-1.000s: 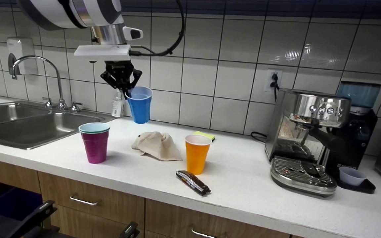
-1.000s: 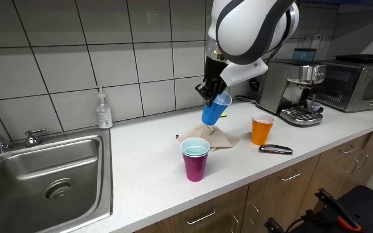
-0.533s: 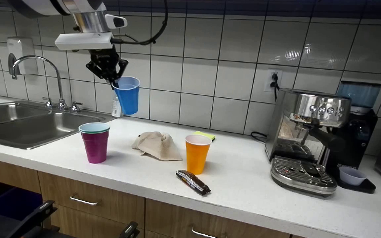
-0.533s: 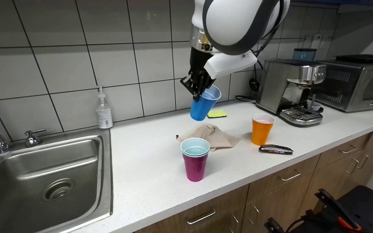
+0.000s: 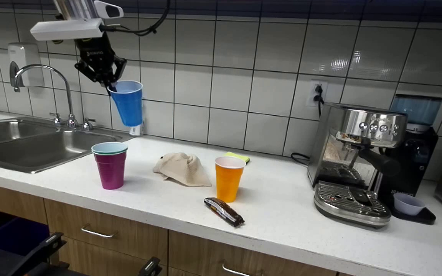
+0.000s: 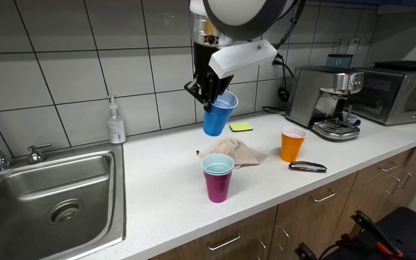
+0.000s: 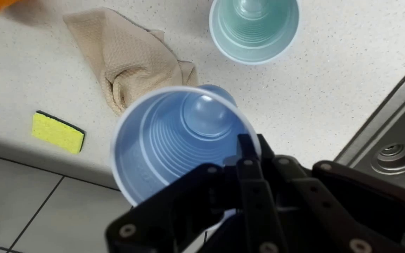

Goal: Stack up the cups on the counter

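The blue cup (image 5: 128,105) hangs in the air, slightly tilted, its rim pinched by my shut gripper (image 5: 110,90). In the wrist view one finger is inside the blue cup (image 7: 174,140) and the other outside its wall. Upright on the counter (image 5: 282,222) stands the purple cup (image 6: 217,189), with the green cup (image 6: 218,165) nested in it. From above, the wrist view looks into the green cup (image 7: 255,31), apart from the blue one. An orange cup (image 5: 228,180) stands alone to the right in both exterior views.
A beige cloth (image 6: 235,153) lies between the cups, with a yellow sponge (image 6: 241,126) behind. A wrapped bar (image 5: 224,211) lies by the orange cup. Left are the sink (image 6: 63,209) and a soap bottle (image 6: 116,124); right, a coffee machine (image 5: 353,165). The tiled wall runs behind.
My gripper has carried the blue cup to the left in both exterior views, and higher. The sponge has come into fuller view. The cups on the counter have not moved.
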Robot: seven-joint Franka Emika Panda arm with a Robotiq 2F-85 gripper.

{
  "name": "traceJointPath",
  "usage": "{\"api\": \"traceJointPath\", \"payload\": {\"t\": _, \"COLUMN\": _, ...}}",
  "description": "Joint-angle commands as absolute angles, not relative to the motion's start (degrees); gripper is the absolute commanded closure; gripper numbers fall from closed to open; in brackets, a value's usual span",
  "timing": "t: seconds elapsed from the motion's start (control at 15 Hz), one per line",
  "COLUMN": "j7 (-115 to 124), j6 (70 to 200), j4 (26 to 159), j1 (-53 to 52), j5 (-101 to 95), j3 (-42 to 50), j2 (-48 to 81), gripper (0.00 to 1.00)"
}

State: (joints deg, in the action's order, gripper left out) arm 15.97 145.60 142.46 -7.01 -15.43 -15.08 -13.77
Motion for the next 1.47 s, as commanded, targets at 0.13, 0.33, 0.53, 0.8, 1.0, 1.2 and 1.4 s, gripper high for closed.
{"api": "traceJointPath", "payload": {"t": 0.13, "j7": 20.01, "j6": 138.33, "j4": 140.33, "j1": -8.12, "j5": -15.34, "j3": -17.27, "j2": -13.68, "gripper": 0.99}}
{"api": "traceJointPath", "payload": {"t": 0.33, "j7": 20.57, "j6": 136.36, "j4": 139.92, "j1": -8.50, "j5": -15.18, "j3": -17.40, "j2": -13.51, "gripper": 0.99}}
{"api": "traceJointPath", "payload": {"t": 0.53, "j7": 20.15, "j6": 135.12, "j4": 139.55, "j1": -9.00, "j5": -14.44, "j3": -17.18, "j2": -12.92, "gripper": 0.99}}
{"api": "traceJointPath", "payload": {"t": 0.8, "j7": 19.25, "j6": 134.97, "j4": 139.09, "j1": -9.80, "j5": -12.71, "j3": -16.88, "j2": -11.49, "gripper": 0.99}}
{"api": "traceJointPath", "payload": {"t": 1.0, "j7": 18.94, "j6": 134.96, "j4": 138.82, "j1": -10.25, "j5": -11.42, "j3": -16.71, "j2": -10.35, "gripper": 0.99}}
{"api": "traceJointPath", "payload": {"t": 1.2, "j7": 18.74, "j6": 134.79, "j4": 138.63, "j1": -10.54, "j5": -10.61, "j3": -16.56, "j2": -9.48, "gripper": 0.99}}
{"api": "traceJointPath", "payload": {"t": 1.4, "j7": 18.74, "j6": 134.60, "j4": 138.48, "j1": -10.67, "j5": -9.79, "j3": -16.44, "j2": -8.78, "gripper": 0.99}}
